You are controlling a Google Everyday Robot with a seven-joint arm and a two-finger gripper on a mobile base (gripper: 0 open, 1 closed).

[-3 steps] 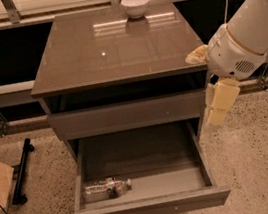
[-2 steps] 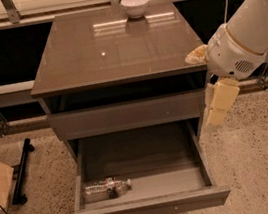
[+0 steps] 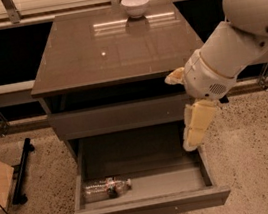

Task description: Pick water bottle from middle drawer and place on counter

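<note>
Moving: gripper lower and further left over last sec.
Gripper (image 3: 197, 122) hangs over open middle drawer's (image 3: 145, 208) right wall, empty, open; water bottle (image 3: 106, 188) lies front-left inside, well apart. Pick not begun.

- Dim, warm light from above; a bright spot and a pale streak of glare lie on the glossy surface (image 3: 116, 56) by the white bowl (image 3: 135, 5).
- Deep shadow fills the back of the middle drawer (image 3: 145, 208).
- The pincer (image 3: 197, 124), palely lit, hangs beside the drawer's right wall.
</note>
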